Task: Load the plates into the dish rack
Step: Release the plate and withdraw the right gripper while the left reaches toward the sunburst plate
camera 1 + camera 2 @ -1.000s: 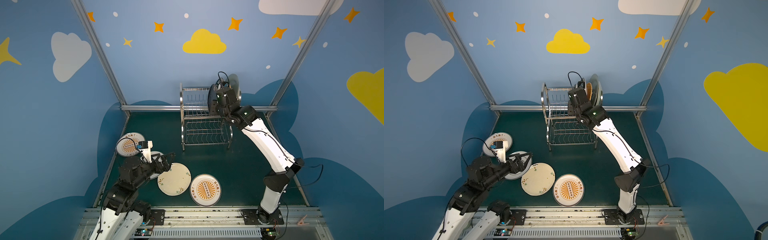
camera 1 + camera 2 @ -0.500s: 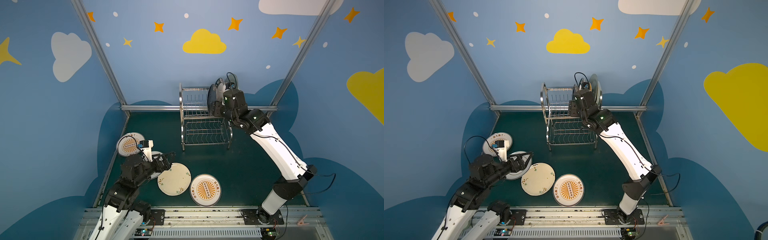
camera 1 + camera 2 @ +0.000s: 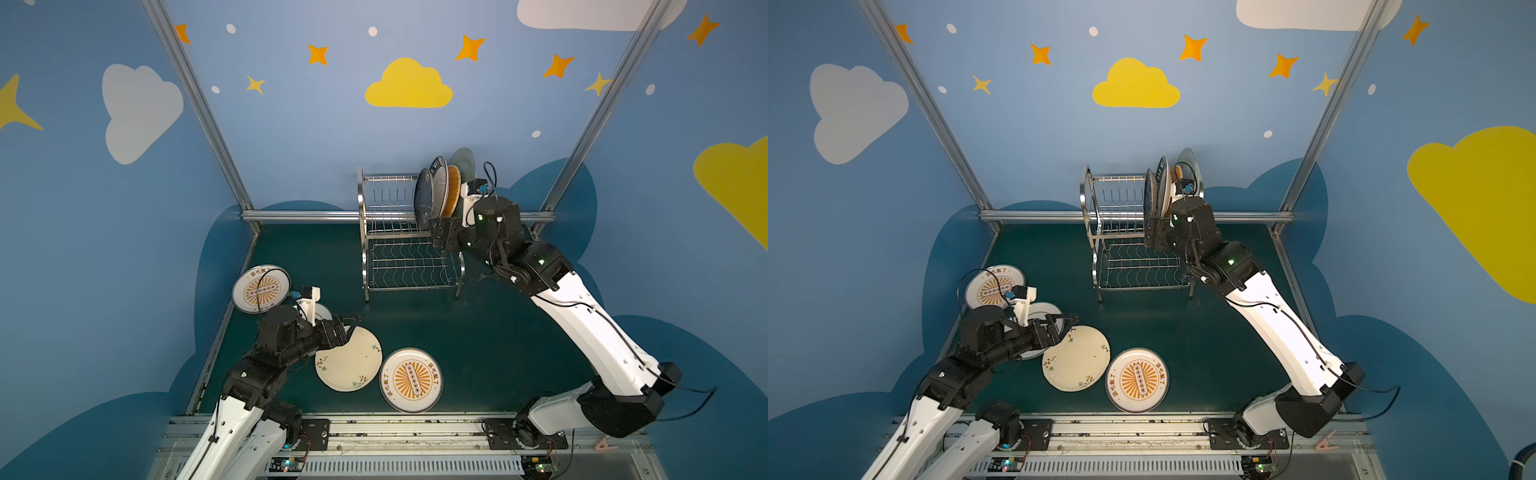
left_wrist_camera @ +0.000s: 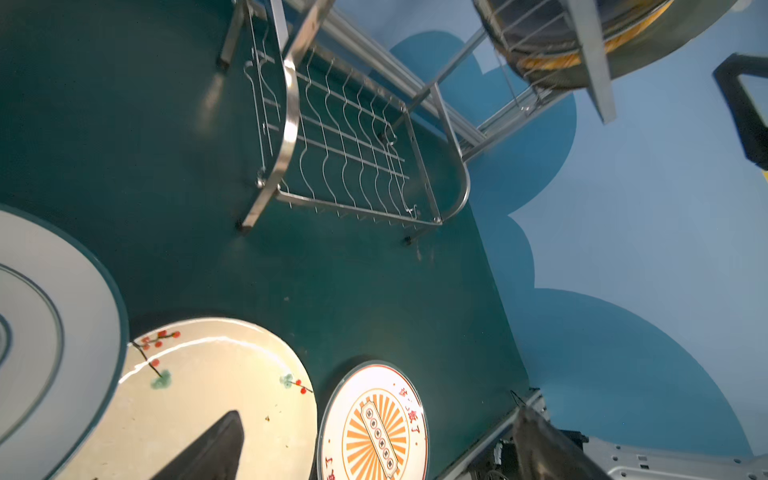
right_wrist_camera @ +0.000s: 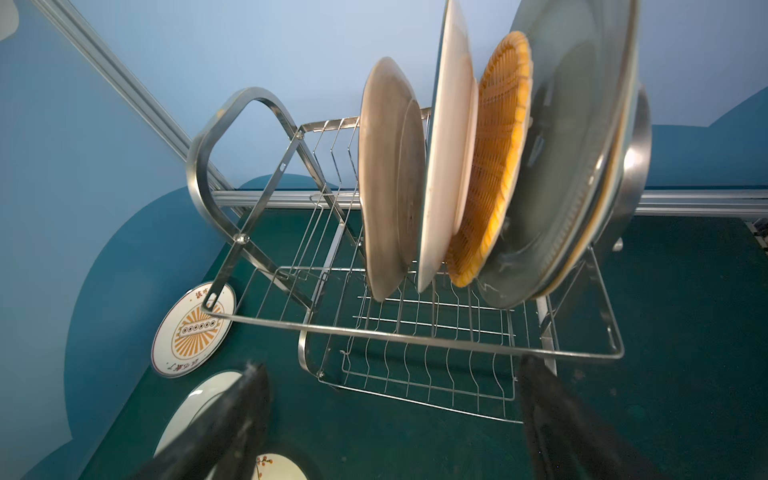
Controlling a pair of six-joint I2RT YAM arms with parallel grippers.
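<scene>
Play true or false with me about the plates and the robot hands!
1. Two sunburst plates lie flat on the table. True.
2. The dish rack has plates on its lower shelf. False: the plates stand in its upper tier, and the lower shelf is bare.
3. The yellow woven plate stands in the rack. True.
4. The right gripper is squeezing a plate. False: its jaws are wide open and hold nothing.
5. The left gripper is open near the edge of the cream floral plate. True.
</scene>
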